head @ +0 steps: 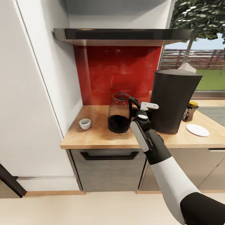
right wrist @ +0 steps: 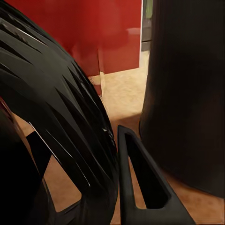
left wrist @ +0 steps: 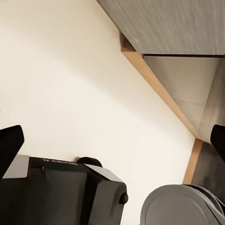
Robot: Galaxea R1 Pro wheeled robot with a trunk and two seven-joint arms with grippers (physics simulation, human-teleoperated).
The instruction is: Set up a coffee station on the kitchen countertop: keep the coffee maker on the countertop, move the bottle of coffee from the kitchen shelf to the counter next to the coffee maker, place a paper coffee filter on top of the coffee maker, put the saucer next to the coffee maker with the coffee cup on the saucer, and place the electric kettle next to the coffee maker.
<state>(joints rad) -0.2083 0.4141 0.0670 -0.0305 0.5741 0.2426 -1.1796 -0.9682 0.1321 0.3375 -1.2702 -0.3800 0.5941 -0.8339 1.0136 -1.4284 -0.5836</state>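
Note:
The electric kettle (head: pixel 119 114) stands on the countertop (head: pixel 93 136), just left of the tall dark coffee maker (head: pixel 173 100). My right gripper (head: pixel 137 112) is shut on the kettle's black looped handle (right wrist: pixel 70 117), with one finger (right wrist: pixel 140 192) between the handle and the coffee maker (right wrist: pixel 187 93). A white paper coffee filter (head: pixel 187 67) lies on top of the coffee maker. The coffee cup (head: pixel 84 123) sits at the counter's left. The bottle of coffee (head: pixel 189 111) and the saucer (head: pixel 197 130) are right of the coffee maker. My left gripper (left wrist: pixel 112 140) hangs open over the floor.
A black shelf (head: pixel 122 33) juts out above the red backsplash (head: pixel 118 72). A white wall panel (head: pixel 37 93) bounds the counter on the left. The left wrist view shows pale floor (left wrist: pixel 70 84), the cabinet plinth (left wrist: pixel 159 89) and my base (left wrist: pixel 61 192).

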